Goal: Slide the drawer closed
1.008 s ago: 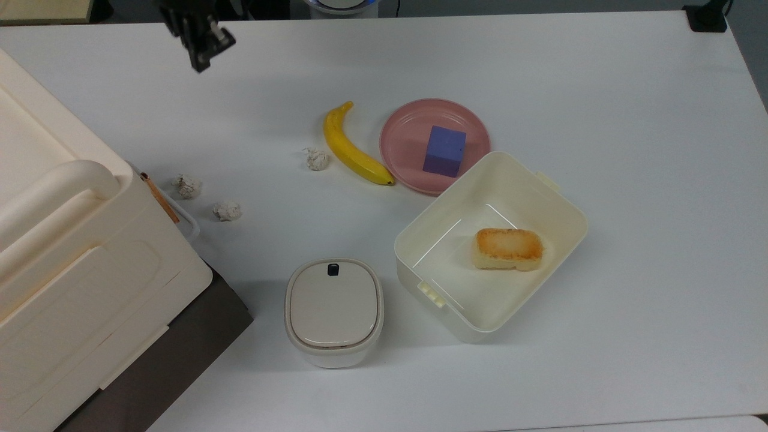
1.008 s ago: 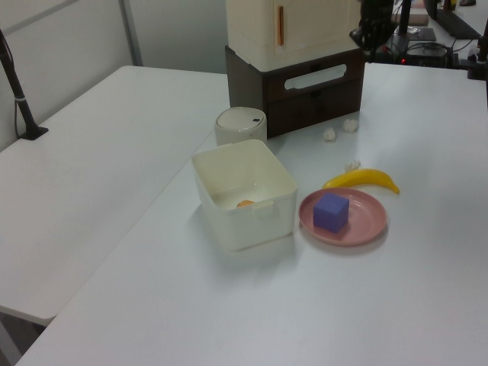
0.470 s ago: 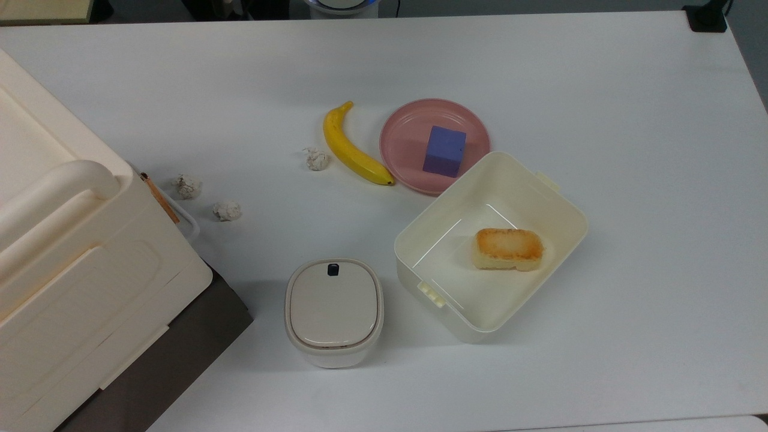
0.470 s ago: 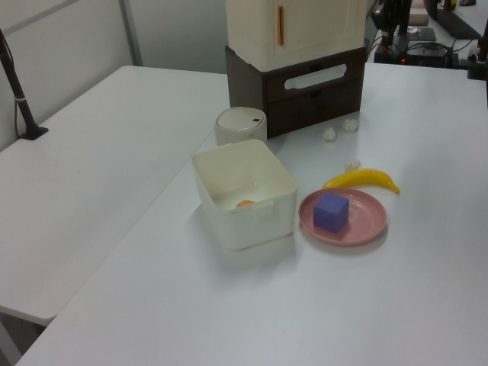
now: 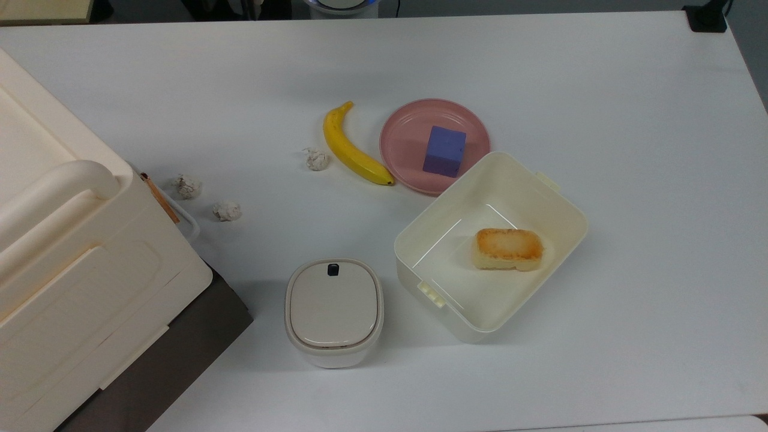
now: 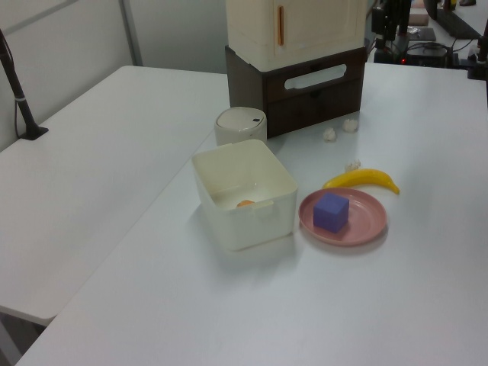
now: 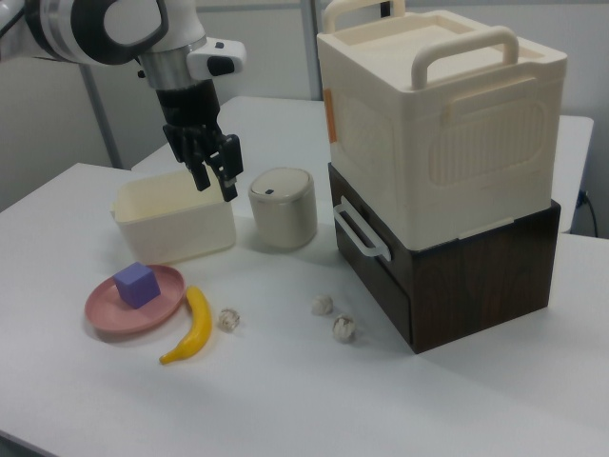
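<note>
Brown drawer: we think it looks pushed in, task done.
Pincer: it has pulled up and away; its fingers are apart.

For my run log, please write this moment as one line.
drawer: pushed in, white handle outward | tool: raised, away from drawer, holding nothing | table: banana, plate, open bin

The top view looks straight down on my worktop. The left view looks along it from beyond the pink plate toward the drawer. The right view faces the drawer's handle side, closer in. All three share the plate and banana.
</note>
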You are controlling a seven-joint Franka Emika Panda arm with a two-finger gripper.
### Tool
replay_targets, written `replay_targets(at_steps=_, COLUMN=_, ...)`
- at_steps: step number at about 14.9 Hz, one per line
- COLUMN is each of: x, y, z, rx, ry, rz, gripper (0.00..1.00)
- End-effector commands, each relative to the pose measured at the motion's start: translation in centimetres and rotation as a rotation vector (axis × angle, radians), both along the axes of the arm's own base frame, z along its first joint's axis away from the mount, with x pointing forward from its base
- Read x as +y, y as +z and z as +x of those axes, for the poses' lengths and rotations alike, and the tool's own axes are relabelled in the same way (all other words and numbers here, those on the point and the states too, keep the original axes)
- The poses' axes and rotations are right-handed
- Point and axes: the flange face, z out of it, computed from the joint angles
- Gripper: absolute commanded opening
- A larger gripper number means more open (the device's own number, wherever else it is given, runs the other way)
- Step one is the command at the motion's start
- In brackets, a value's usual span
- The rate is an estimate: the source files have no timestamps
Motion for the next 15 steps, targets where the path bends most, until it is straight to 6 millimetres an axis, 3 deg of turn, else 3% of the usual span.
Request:
replay_targets(at_steps=1, x=-0.8, y=0.4, z=0.0, rx=-0.016, ry=0.085, rz=-0.002, gripper=1.0)
replay_targets(at_steps=4, x=-1.6, y=1.9, z=-0.2, rx=-0.042, ry=0.152, rz=0.001, gripper=1.0)
replay_targets(at_steps=8, x=-1.4, y=1.5, z=0.2, rx=-0.044, ry=0.15, rz=0.001, gripper=1.0)
replay_targets(at_steps=10, x=-0.8, y=1.2, z=0.5, rx=-0.045, ry=0.165, rz=0.0, gripper=1.0)
replay_targets(at_steps=13, x=2.3, y=0.1, z=1.8, rx=-0.038, ry=0.134, rz=0.004, gripper=1.0)
replay_targets(at_steps=15, x=2.6, y=-0.5, z=2.3, rx=-0.031, ry=0.116, rz=0.004, gripper=1.0)
